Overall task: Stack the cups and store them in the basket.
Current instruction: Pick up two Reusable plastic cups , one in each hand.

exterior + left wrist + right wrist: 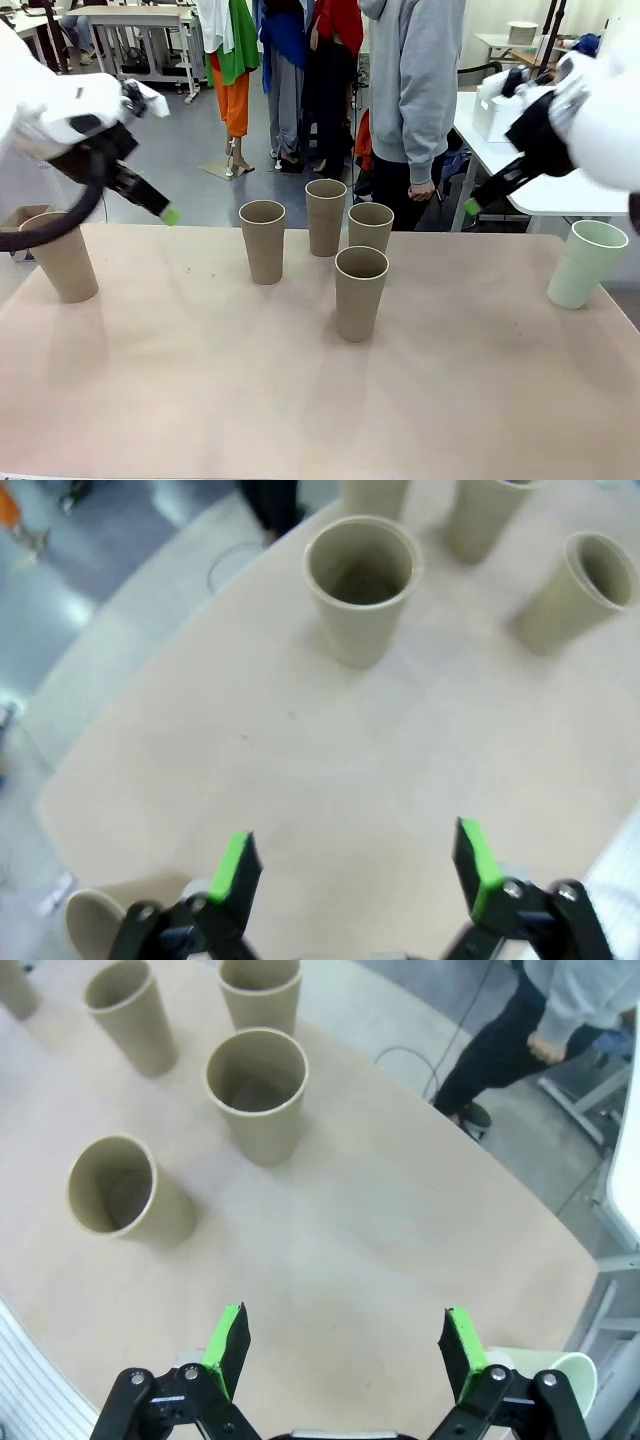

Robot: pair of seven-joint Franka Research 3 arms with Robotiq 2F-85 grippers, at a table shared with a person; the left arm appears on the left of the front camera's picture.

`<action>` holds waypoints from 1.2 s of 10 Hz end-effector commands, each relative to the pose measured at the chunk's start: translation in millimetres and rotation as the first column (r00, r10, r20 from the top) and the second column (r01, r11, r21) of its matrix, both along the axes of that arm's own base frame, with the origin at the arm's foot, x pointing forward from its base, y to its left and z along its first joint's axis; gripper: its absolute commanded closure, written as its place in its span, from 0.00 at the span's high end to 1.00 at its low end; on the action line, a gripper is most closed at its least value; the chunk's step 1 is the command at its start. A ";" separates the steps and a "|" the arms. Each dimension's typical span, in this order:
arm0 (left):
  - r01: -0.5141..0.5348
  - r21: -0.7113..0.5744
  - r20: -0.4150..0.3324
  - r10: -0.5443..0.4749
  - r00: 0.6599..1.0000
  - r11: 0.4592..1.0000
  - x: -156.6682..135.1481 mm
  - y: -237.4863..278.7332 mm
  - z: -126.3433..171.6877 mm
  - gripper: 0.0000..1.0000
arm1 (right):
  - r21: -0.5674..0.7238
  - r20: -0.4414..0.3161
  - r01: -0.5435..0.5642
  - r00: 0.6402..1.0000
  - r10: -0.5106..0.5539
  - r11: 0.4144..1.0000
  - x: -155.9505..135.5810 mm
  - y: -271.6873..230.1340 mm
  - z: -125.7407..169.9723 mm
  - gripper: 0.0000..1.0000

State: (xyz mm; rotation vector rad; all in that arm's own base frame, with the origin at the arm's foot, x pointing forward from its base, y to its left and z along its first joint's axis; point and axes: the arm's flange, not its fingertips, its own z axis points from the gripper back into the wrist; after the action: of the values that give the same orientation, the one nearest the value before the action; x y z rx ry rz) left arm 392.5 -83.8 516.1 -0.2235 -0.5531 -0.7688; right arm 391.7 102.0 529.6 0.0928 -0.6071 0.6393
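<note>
No stacking has begun: all six cups stand apart, upright and mouth-up on the table (200, 400), so this is the opening step, with both empty arms drawing back from the table.

- **Middle group:** four stand toward the far edge.
  - The nearest tan cup (361, 292) is in front.
  - The left-hand tan cup (262, 240) is behind it and to the left.
  - The farthest tan cup (326, 216) and the right-hand tan cup (370, 228) sit close together by the far edge.
- **Outliers:** a lone tan cup (60, 255) stands at the left edge, and the pale green cup (586, 263) stands at the right edge, both well apart from the group.

The left gripper (160, 208) hangs above the far left corner, and in its wrist view its fingers (237, 865) are spread wide over bare table with nothing between them. The right gripper (475, 205) hangs off the far right corner with its fingers (458, 1345) equally wide apart and empty. The pale green cup shows just past them in that view.

A person (415, 90) stands at the far edge, not reaching in.

The next move probably calls for both arms to withdraw, leaving every cup where it stands. For a first grasp later, one arm should straddle the wall just under the rim, close gently because the thin wall will likely give, lift clear, and then lower the cup squarely into a middle cup. The basket comes after the stack is built.
</note>
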 end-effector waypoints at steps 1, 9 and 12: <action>0.214 -0.083 0.019 -0.213 0.977 0.973 -26.6 56.6 17.5 1.00 | 0.077 0.027 -0.163 0.986 0.162 0.984 -24.0 -65.7 3.1 1.00; 0.446 -0.277 0.299 -0.365 0.882 0.851 -101.6 188.9 -17.1 1.00 | 0.311 0.250 -0.472 0.878 0.408 0.825 -75.5 -221.2 -27.3 1.00; 0.443 -0.234 0.317 -0.362 0.876 0.866 -100.8 194.3 -16.2 1.00 | 0.327 0.248 -0.497 0.866 0.434 0.804 -71.8 -220.7 -27.1 1.00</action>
State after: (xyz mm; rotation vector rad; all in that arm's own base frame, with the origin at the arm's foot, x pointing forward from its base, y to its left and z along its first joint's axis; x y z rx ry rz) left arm 291.7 114.7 502.7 -0.5724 -0.8896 -1.1260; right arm 315.0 -116.0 500.4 0.5752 -0.8723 0.9874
